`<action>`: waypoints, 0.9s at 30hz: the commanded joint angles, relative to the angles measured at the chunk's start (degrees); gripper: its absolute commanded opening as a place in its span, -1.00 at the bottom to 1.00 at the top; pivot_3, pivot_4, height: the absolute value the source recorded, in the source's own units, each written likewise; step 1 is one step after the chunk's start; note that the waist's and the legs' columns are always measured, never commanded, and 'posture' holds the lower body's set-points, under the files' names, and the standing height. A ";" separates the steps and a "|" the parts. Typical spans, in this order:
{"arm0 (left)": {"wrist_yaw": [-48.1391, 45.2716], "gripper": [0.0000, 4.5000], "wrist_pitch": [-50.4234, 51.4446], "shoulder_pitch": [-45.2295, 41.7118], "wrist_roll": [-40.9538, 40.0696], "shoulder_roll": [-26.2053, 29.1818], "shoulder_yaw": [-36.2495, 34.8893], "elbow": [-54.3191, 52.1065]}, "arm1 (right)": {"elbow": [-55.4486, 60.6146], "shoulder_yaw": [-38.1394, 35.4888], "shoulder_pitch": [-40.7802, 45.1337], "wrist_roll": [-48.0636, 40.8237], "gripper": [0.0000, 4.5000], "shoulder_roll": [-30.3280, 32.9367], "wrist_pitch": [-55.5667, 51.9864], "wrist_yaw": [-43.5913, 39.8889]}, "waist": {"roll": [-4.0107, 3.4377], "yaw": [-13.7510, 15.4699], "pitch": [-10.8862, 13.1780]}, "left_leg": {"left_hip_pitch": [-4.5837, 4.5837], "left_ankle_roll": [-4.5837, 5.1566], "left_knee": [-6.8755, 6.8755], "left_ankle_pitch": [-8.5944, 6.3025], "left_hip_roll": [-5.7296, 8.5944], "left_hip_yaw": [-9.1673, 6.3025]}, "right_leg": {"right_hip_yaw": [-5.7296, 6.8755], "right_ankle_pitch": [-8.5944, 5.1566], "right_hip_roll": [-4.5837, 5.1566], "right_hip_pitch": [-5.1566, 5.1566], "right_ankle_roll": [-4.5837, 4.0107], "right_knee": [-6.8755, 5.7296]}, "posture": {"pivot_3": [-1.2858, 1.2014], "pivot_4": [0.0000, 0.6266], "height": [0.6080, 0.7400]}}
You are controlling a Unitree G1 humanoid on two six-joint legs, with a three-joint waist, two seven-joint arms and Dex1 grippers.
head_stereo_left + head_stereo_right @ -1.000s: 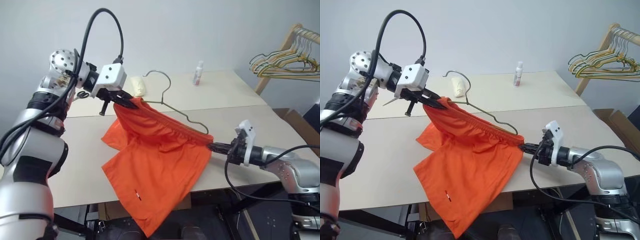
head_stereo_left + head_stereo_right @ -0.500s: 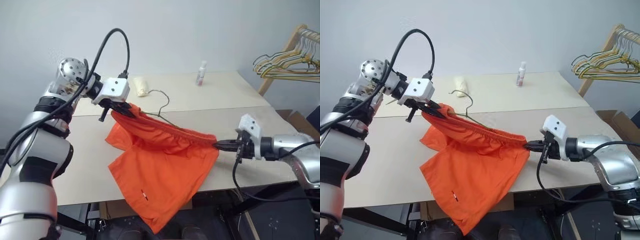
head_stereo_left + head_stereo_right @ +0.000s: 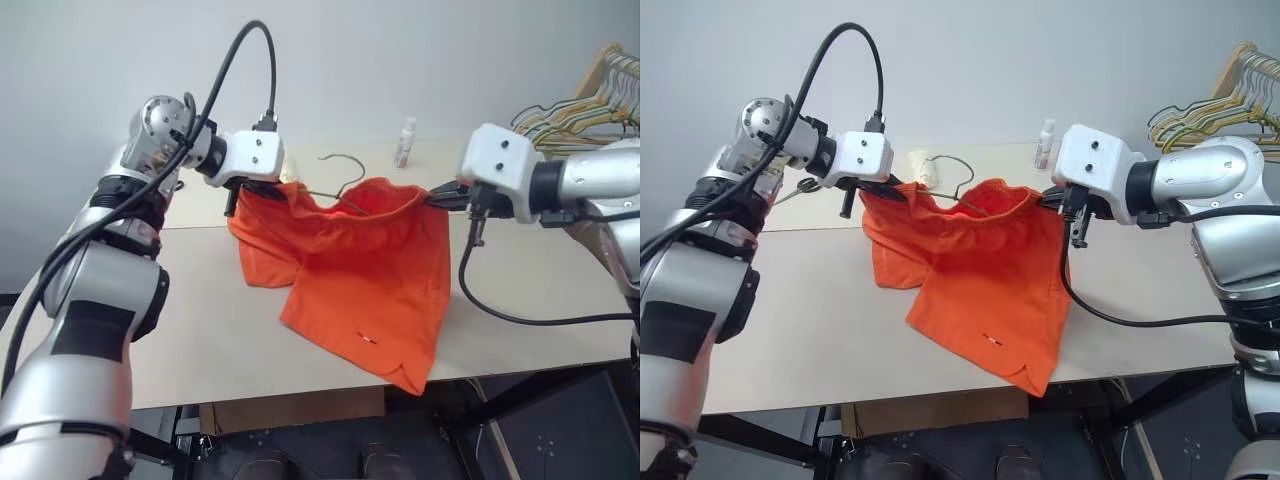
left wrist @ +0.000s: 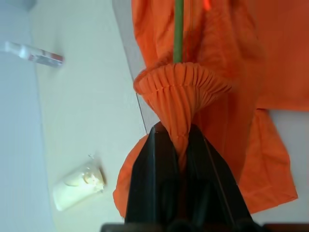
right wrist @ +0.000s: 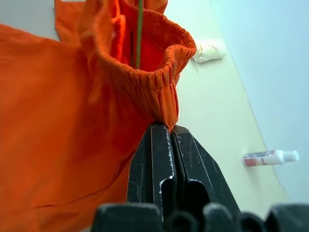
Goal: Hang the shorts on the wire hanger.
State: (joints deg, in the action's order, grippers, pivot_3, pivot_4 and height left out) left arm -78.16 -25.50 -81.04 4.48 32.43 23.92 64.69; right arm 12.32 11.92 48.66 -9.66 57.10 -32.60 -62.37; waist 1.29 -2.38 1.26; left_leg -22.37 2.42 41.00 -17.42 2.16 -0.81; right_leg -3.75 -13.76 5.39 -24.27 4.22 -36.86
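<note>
The 2 head views look forward and down from above the table (image 3: 200, 330), close enough to take in both arms, and share nearly the same scene. Each of the 2 wrist views looks along its own fingers, very near the shorts (image 4: 183, 92). All 4 views share the orange waistband and the small bottle (image 5: 268, 157).

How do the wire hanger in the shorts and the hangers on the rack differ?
The wire hanger is a single olive-green one, its hook poking out of the shorts' waistband over the table. The rack hangers are a bunch in pale colours, hooked on a wooden rack beside the table. Both kinds are thin wire.
</note>
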 commanded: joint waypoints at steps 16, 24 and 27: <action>-6.35 -1.00 3.05 3.92 -2.26 -1.29 -9.86 -5.59 | 1.78 0.78 -4.66 7.00 -0.70 -5.90 4.09 4.46 | -0.01 -0.27 0.00 | 0.04 -0.03 0.00 0.02 0.02 0.07 | -0.02 0.00 0.02 -0.02 0.00 -0.06 | -0.01 -1.00 1.00; -7.65 -1.00 3.07 4.89 -1.27 -1.44 -10.63 -6.50 | 0.16 -0.69 -6.73 4.83 0.06 -8.34 5.45 4.58 | -0.01 -0.43 0.00 | 0.08 -0.05 0.00 0.03 0.04 0.08 | -0.02 0.00 0.01 0.01 -0.01 -0.07 | -0.01 -1.00 1.00; -9.56 -1.00 4.02 5.26 -2.68 -1.74 -11.38 -7.56 | -1.94 -0.16 -7.00 5.88 0.06 -9.16 6.20 5.59 | -0.01 -0.41 0.00 | 0.08 -0.06 0.00 0.04 0.02 0.07 | -0.02 0.01 0.02 0.01 -0.01 -0.07 | 0.00 -1.00 1.00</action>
State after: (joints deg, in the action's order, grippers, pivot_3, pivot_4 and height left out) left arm -86.73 -22.10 -75.06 3.99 30.84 14.36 59.38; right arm 11.12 13.83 41.41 -3.82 48.33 -27.76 -57.44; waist 1.28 -2.79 1.25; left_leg -22.29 2.36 41.01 -17.38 2.19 -0.74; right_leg -3.77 -13.76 5.41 -24.26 4.21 -36.93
